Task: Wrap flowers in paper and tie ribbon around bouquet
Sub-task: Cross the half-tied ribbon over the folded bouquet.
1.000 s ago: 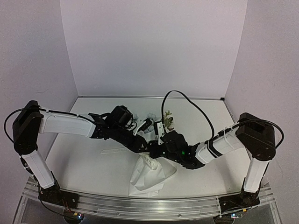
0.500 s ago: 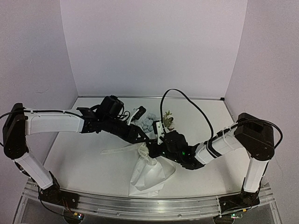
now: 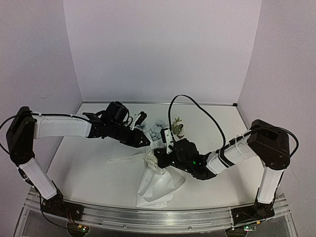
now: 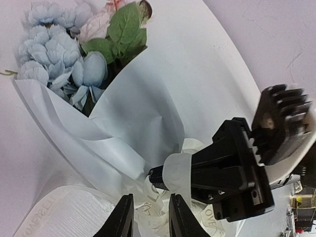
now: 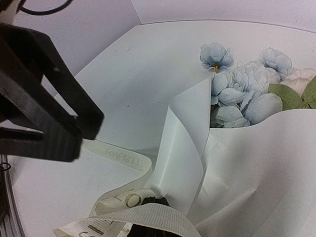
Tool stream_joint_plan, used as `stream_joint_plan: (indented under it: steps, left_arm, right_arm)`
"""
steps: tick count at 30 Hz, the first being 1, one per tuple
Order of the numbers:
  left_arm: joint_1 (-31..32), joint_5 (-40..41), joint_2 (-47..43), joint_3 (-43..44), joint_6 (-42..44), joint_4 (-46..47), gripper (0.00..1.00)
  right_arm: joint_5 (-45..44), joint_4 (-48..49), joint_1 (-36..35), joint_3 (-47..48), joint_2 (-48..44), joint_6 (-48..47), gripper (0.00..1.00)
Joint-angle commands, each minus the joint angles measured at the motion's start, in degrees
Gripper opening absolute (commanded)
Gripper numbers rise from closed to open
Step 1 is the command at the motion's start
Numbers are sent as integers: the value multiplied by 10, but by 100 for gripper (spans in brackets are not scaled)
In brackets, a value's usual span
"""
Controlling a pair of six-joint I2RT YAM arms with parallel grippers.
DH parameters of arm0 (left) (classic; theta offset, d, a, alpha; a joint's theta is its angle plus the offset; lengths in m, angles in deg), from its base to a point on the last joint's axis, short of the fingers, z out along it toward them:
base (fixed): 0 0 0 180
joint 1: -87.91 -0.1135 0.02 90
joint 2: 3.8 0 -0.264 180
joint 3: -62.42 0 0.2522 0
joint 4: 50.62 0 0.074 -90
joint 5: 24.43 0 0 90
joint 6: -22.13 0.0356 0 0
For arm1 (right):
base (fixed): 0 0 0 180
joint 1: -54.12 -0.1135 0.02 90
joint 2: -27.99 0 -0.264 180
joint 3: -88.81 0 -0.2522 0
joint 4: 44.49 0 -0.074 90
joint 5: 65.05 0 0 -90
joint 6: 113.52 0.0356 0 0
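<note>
Top external: white paper-cone bouquet (image 3: 157, 185) lies on the white table (image 3: 84, 173) between both arms, its pale blue flowers (image 3: 157, 130) toward the far wall. Left wrist: cream lettered fabric ribbon (image 4: 177, 173) looped over the black right gripper (image 4: 158, 176), tips pressed together at the cone's waist. Left gripper (image 4: 150, 202) jaws partly apart, either side of crumpled ribbon.
</note>
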Motion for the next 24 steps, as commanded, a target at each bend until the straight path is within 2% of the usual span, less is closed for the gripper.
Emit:
stream_joint_plan:
  steps: [1, 8, 24]
  left_arm:
    - [2, -47, 32, 23, 1, 0, 28]
    - [3, -70, 35, 19, -2, 13, 37]
    - [3, -70, 67, 22, -11, 18, 37]
  right_arm:
    - [7, 21, 2, -1, -5, -10, 0]
    - [7, 21, 1, -3, -7, -10, 0]
    - [13, 20, 1, -2, -16, -14, 0]
